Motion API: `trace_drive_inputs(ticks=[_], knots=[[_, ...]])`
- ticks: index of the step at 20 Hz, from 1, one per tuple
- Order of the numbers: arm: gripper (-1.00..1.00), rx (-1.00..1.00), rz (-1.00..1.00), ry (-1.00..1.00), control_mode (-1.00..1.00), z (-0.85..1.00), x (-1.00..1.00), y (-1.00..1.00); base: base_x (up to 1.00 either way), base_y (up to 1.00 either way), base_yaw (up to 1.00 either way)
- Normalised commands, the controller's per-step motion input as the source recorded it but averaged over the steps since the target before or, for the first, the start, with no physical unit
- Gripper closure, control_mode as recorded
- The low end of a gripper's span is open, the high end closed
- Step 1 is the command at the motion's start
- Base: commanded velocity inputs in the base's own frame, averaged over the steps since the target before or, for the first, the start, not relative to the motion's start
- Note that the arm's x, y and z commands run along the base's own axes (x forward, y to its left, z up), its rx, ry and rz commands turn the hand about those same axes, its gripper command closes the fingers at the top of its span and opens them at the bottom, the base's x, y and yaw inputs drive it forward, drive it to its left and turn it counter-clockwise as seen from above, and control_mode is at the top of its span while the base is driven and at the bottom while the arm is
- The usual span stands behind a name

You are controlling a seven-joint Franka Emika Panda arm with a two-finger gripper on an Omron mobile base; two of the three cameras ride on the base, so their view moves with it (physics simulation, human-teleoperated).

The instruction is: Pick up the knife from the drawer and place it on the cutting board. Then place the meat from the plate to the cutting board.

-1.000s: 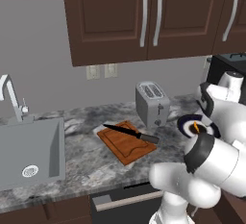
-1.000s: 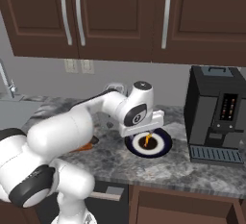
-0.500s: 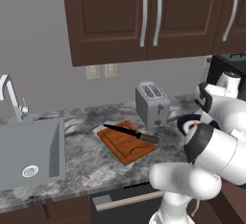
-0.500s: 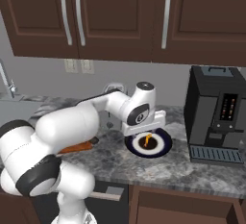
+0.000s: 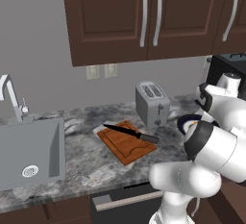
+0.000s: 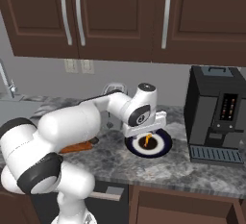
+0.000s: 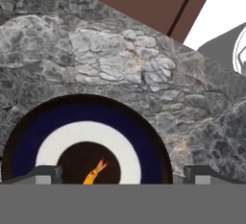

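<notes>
Now the claw [image 6: 146, 137], jaws spread wide and empty, has dropped closer over the plate [image 6: 163, 146] where the meat [image 7: 94, 171] lies untouched, while the knife [image 5: 130, 132] already rests on the cutting board [image 5: 126, 144]; judged ready for the second pick.

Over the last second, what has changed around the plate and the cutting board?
The gripper has eased lower over the plate, fingers open, nothing held. The meat remains on the plate, and the knife still lies across the cutting board.
</notes>
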Motion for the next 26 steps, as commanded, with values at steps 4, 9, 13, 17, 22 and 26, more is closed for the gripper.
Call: trace_drive_inputs(ticks=[4,9,13,17,22,26], knots=[[-1.00,0.00,0.05,-0.01,-1.00,-0.03,0.00,0.00,0.00,0.00,0.00],[-1.00,0.00,0.16,-0.05,-1.00,0.00,0.00,0.00,0.00,0.00,0.00],[-1.00,-0.01,0.27,-0.08,-1.00,0.00,0.00,0.00,0.00,0.00,0.00],[-1.00,-0.07,0.37,-0.06,-1.00,0.00,0.00,0.00,0.00,0.00,0.00],[-1.00,-0.09,0.42,0.00,-1.00,0.00,0.00,0.00,0.00,0.00,0.00],[-1.00,-0.10,0.44,0.01,-1.00,0.00,0.00,0.00,0.00,0.00,0.00]])
